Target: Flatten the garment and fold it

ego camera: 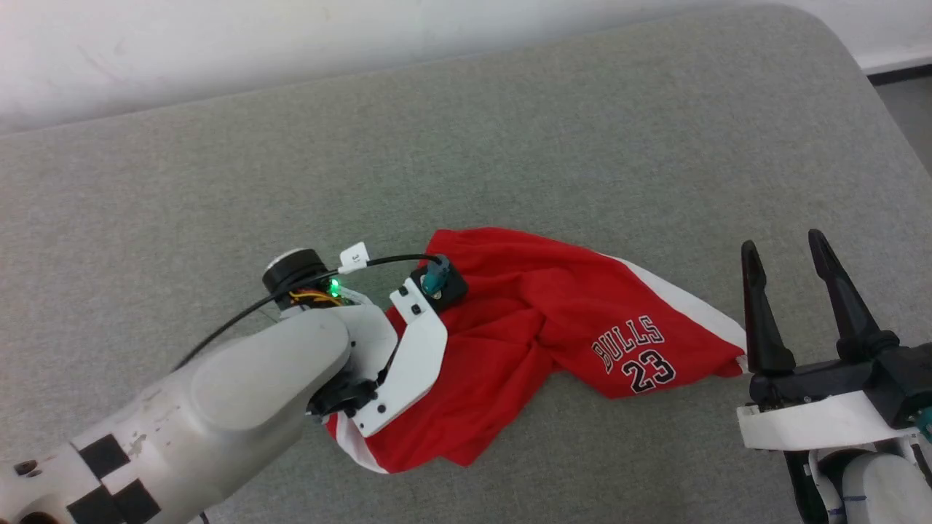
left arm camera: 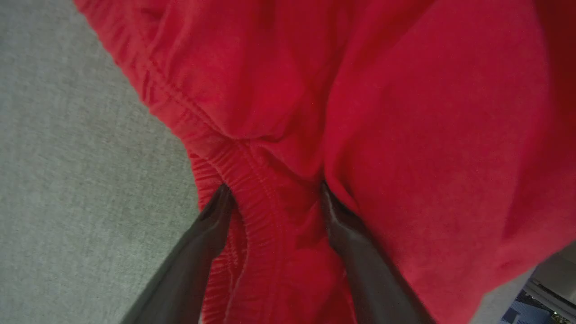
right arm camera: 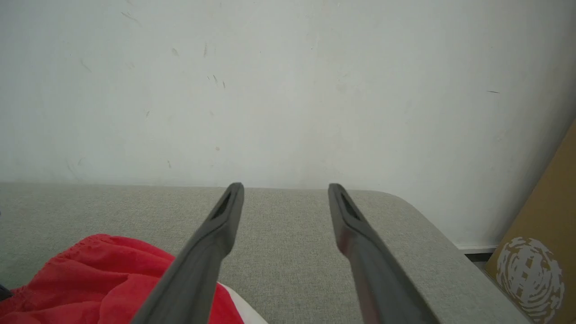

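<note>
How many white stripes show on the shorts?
2. One stripe runs along the shorts' right edge, past the print; the other peeks out at the lower-left hem. Folds may hide more.

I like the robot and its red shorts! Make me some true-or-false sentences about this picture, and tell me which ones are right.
1. The shorts are red and say "BULLS 23" in black. True.
2. The shorts are folded into a neat square. False: they lie crumpled on the grey cushion.
3. The left gripper is open, with the stretchy waistband between its fingers. True.
4. The right gripper is lifting the shorts up. False: it is open with nothing between its fingers, beside the shorts' edge.
</note>
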Controlling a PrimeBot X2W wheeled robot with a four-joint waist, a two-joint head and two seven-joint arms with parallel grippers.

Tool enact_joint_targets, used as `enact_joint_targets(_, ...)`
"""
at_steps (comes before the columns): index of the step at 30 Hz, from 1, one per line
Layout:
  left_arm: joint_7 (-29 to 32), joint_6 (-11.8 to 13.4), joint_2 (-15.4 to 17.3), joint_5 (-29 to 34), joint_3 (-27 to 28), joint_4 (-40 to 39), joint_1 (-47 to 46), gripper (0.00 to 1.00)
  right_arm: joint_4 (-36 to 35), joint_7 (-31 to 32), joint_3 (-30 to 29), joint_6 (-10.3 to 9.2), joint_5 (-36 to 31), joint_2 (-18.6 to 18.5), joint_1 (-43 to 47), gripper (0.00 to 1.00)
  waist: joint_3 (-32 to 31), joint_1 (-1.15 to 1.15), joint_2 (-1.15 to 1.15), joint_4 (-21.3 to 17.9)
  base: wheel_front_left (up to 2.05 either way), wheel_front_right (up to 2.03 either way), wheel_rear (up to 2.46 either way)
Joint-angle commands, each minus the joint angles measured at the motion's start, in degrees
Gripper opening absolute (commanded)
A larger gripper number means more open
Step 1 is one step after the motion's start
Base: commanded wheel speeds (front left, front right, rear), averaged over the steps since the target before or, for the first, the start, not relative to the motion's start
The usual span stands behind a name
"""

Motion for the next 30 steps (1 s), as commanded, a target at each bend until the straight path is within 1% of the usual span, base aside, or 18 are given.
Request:
enact_joint_targets(1, 1.51, -0.40, 1.36, 0.65, -0.65, -1.20, 2.64, 1.00, 0.27, -0.27, -0.10, -0.05, -0.46, 0.27, -0.73, 1.00, 0.59, 0.00, 0.00, -0.47, 0.00, 0.00, 0.00)
enact_joint_targets(4, 0.97, -0.40, 2.60, 2.02, -0.66, -3.30, 3.58, 1.00, 0.67, -0.27, -0.24, -0.05, -0.83, 0.33, -0.59, 1.00, -0.14, 0.00, 0.00, 0.49, 0.00, 0.00, 0.00)
enact_joint_targets(5, -0.19, -0.40, 3.00, 2.53, -0.66, -3.92, 3.35, 0.47, 0.71, -0.27, -0.27, -0.05, -0.93, 0.33, -0.46, 1.00, -0.52, 0.00, 0.00, 0.93, 0.00, 0.00, 0.00)
enact_joint_targets(6, -2.22, -0.40, 3.37, 3.17, -0.66, -4.32, 2.77, 0.00, 0.75, -0.27, -0.29, -0.05, -1.04, 0.31, -0.29, 1.00, -0.95, 0.00, 0.00, 1.43, 0.00, 0.00, 0.00)
enact_joint_targets(9, -9.83, -0.40, 4.27, 3.22, -0.66, -4.15, 0.92, 0.00, 0.76, -0.27, -0.36, -0.05, -1.27, 0.16, 0.43, 1.00, -2.73, 0.00, 0.00, 3.15, 0.00, 0.00, 0.00)
enact_joint_targets(13, -21.14, -0.40, 5.96, 1.59, -0.06, -2.99, -0.23, 0.00, 0.82, -0.27, -0.61, -0.05, -1.49, -0.03, 1.97, 1.00, -5.17, 0.00, 0.00, 5.48, 0.00, 0.00, 0.00)
enact_joint_targets(15, -25.11, -0.36, 7.17, 0.85, 0.88, -2.81, 0.69, 0.00, 0.78, -0.27, -1.00, -0.05, -1.53, -0.04, 2.84, 1.00, -6.22, 0.00, 0.00, 6.70, 0.00, 0.00, 0.00)
enact_joint_targets(16, -27.07, 0.08, 7.85, 0.81, 1.49, -2.87, 1.38, 0.00, 0.74, -0.27, -1.07, -0.05, -1.53, -0.05, 3.27, 1.00, -6.68, 0.00, 0.00, 7.20, 0.00, 0.00, 0.00)
enact_joint_targets(19, -31.79, 2.80, 10.29, 0.51, 2.96, -3.91, 4.62, 0.00, 0.64, -0.27, -1.20, -0.05, -1.55, -0.04, 4.41, 1.00, -7.78, 0.00, 0.00, 8.53, 0.00, 0.00, 0.00)
enact_joint_targets(20, -31.79, 2.80, 10.29, 0.51, 2.96, -3.91, 4.62, 0.00, 0.64, -0.27, -1.20, -0.05, -1.55, -0.04, 4.41, 1.00, -7.78, 0.00, 0.00, 8.53, 0.00, 0.00, 0.00)
enact_joint_targets(24, -35.95, 7.57, 12.92, -0.10, 3.31, -7.56, 11.13, 0.00, 0.66, -0.27, -1.46, -0.05, -1.31, -0.03, 5.80, 1.00, -8.94, 0.00, 0.00, 10.11, 0.00, 0.00, 0.00)
enact_joint_targets(27, -37.43, 10.43, 13.76, -1.67, 2.87, -10.69, 16.73, 0.00, 1.00, -0.27, -1.65, -0.05, -0.99, -0.12, 6.80, 1.00, -9.66, 0.00, 0.00, 11.19, 0.00, 0.00, 0.00)
enact_joint_targets(30, -37.91, 12.61, 14.31, -3.41, 2.32, -11.91, 21.71, 0.00, 1.34, -0.27, -1.37, -0.05, -0.77, -0.12, 7.49, 1.00, -10.11, 0.00, 0.00, 11.88, 0.00, 0.00, 0.00)
